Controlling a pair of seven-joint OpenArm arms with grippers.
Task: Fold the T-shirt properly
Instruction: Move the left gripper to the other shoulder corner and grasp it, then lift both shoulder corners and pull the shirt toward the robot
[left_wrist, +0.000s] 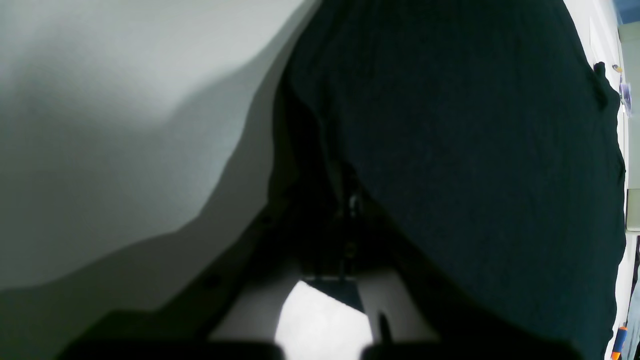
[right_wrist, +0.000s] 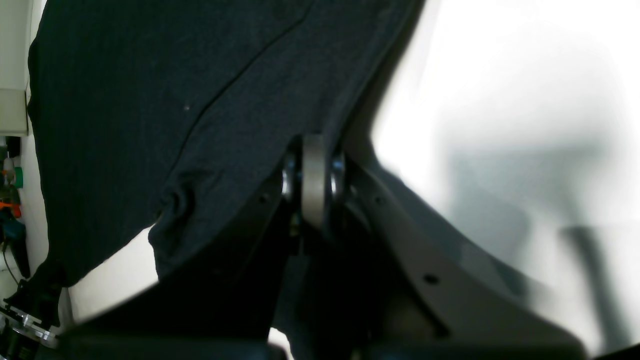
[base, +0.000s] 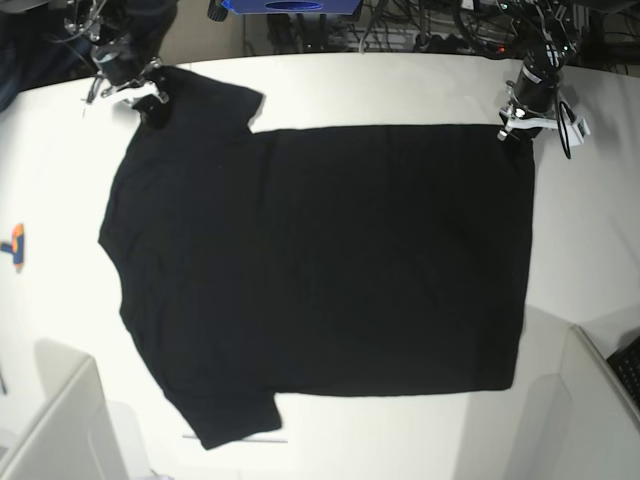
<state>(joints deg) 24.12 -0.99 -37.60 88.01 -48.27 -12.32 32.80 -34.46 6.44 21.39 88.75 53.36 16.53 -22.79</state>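
The T-shirt (base: 320, 270) lay flat, plain side up, on the tabletop (base: 400, 85), the left claw (base: 507, 132) and right claw (base: 150, 108) each clamped on a far corner, so both should lift evenly.

The T-shirt (base: 320, 270) is plain black all over its upper side, with no print showing; close up in the wrist views its weave reads black with a faint dark-blue cast. The table (base: 400, 90) is white. At its 9 o'clock edge lies a small orange and blue object (base: 14, 245).
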